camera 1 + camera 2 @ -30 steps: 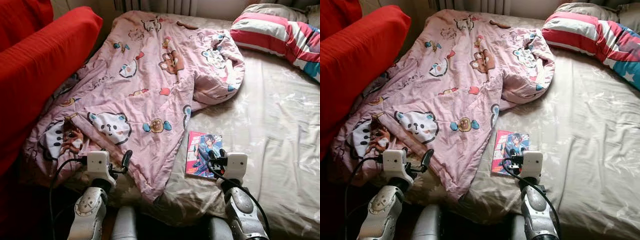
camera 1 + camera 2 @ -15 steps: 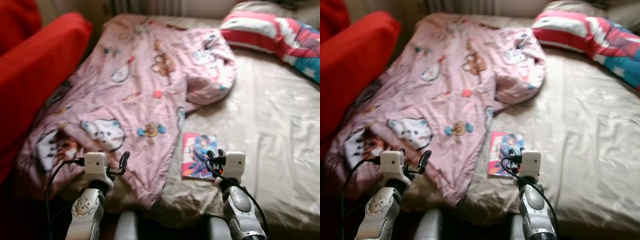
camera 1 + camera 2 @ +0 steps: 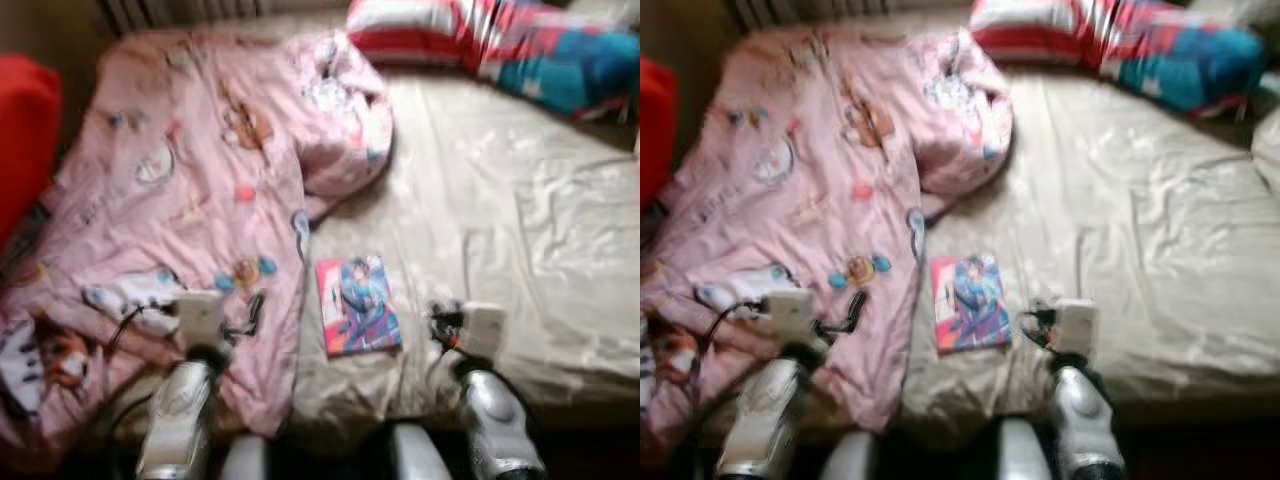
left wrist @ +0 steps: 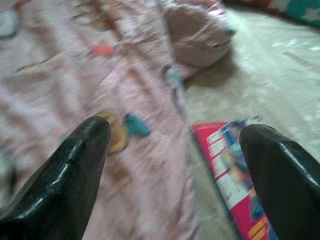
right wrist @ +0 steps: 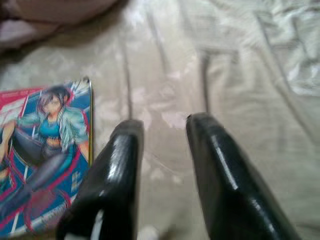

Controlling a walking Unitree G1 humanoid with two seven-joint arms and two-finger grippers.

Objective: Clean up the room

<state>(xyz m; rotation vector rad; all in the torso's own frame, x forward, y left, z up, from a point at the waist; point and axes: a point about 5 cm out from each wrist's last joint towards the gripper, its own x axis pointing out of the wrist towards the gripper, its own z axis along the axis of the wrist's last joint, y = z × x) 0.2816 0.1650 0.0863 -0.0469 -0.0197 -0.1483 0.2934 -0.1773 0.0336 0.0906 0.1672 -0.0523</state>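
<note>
One bed (image 3: 520, 200) with a pale beige sheet is lying before the robot, and the head views are coming through blurred. One pink cartoon-print quilt (image 3: 190, 170) is spreading over the bed's left half, its upper end bunched into a rounded lump, its near edge hanging off the foot of the mattress. One comic book (image 3: 356, 304), with a pink border and a figure in blue on its cover, is lying flat on the bare sheet just beside the quilt's right edge, between the two arms and closer to the right one. One striped pillow (image 3: 490, 40) in red, white and blue is resting at the head of the bed on the right. One red cushion (image 3: 20, 130) is showing at the left border. The left gripper (image 4: 175, 145) is hovering over the quilt's near part with its two fingers spread wide apart and gripping nothing; the quilt and the book's pink edge are showing between them. The right gripper (image 5: 162, 135) is hovering over the bare sheet just to the right of the book, its two fingers standing a narrow gap apart with nothing between them.
</note>
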